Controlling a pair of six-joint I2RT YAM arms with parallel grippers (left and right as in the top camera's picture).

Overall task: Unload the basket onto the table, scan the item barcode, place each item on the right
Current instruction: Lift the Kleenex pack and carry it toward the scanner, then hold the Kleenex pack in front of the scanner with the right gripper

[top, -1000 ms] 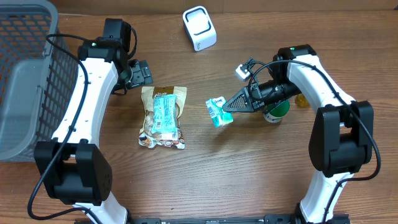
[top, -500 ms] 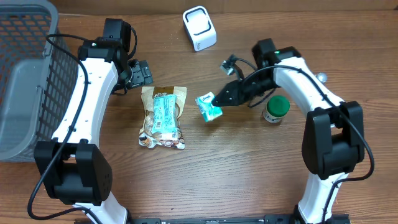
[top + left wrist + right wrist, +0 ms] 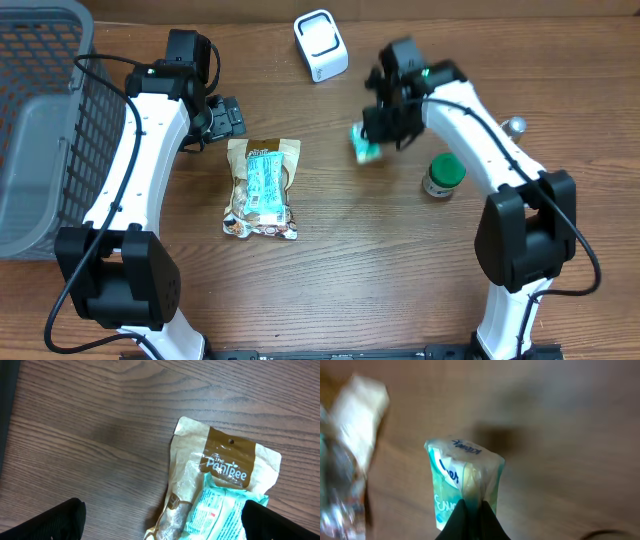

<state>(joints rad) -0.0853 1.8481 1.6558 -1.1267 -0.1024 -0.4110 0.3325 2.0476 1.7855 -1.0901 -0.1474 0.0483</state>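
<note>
Left hand (image 3: 226, 117) is seen wide open with nothing held, its black fingers (image 3: 47, 520) spread at the bottom corners of the left wrist view. A grey mesh basket (image 3: 50, 70) is set at the far left edge of the table (image 3: 380, 270), well left of the left hand. A snack bag (image 3: 262, 187) is laid flat just below that hand, brown header toward the far edge and teal label on top, untouched. A white scanner (image 3: 321, 44) is placed near the far edge, about centre. Further right, the right hand (image 3: 374, 132) is clamped on a small teal-and-white packet (image 3: 364, 145), pinched at one end between the fingertips. The packet appears lifted off the table, below and right of the scanner and apart from it; motion blur is noted there. A green-lidded jar (image 3: 443, 175) is stood upright to the right of the packet, with a small silver-capped bottle (image 3: 515, 125) beyond it.
</note>
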